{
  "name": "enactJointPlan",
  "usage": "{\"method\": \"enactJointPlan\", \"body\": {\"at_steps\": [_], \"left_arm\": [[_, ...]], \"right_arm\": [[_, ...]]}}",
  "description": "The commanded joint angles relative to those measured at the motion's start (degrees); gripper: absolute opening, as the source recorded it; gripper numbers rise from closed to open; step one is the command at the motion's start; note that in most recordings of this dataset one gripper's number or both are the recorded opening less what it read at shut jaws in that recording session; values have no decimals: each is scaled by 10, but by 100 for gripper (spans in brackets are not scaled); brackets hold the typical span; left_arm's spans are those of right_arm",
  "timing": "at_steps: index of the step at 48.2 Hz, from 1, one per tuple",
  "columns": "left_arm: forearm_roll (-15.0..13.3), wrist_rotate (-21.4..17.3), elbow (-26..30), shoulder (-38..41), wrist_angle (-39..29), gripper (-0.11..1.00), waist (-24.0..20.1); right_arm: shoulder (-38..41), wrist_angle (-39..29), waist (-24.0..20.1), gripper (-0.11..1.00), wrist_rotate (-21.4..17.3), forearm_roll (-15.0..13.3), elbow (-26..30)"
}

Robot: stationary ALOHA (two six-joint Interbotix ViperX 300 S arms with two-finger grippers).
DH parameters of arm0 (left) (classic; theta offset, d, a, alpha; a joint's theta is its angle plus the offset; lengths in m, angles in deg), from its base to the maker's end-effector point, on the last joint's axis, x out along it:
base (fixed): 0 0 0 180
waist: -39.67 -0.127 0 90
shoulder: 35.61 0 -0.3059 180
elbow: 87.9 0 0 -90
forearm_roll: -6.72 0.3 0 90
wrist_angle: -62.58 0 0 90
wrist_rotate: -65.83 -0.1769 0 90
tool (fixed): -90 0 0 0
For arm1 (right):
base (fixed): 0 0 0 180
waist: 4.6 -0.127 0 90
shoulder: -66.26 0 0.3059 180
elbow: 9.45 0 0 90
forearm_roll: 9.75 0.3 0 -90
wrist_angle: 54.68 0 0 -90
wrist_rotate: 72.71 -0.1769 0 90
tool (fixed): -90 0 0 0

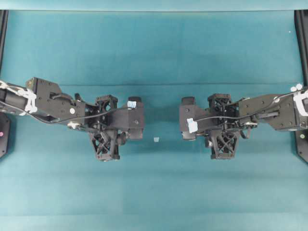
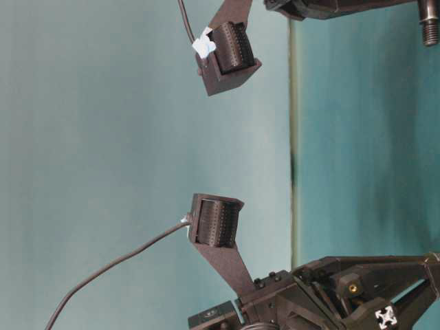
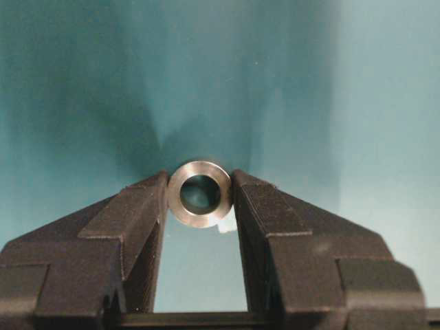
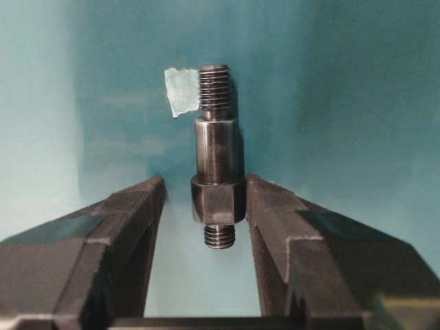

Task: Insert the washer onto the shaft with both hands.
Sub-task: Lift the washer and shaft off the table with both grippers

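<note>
Here you have the left gripper pinching the washer by its rim, hole clear, while the right gripper has its fingers open around the shaft at its collar, threaded end free for threading on.

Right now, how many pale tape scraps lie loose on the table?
At least 2. One tape scrap lies on the teal table between the two hands, another behind the shaft in the right wrist view. Others may be hidden under the arms.
</note>
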Motion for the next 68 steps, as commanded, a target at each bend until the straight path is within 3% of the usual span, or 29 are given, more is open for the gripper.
{"method": "enactJointPlan", "body": {"at_steps": [1, 36, 49, 68], "left_arm": [[1, -1, 1, -4, -1, 35, 7], [1, 0, 1, -4, -1, 35, 8], [1, 0, 2, -4, -1, 35, 8], [1, 0, 2, -4, -1, 35, 8]], "right_arm": [[14, 4, 14, 10, 4, -4, -1], [10, 10, 32, 10, 5, 4, 8], [7, -12, 32, 0, 5, 8, 18], [3, -10, 20, 0, 5, 28, 13]]}}
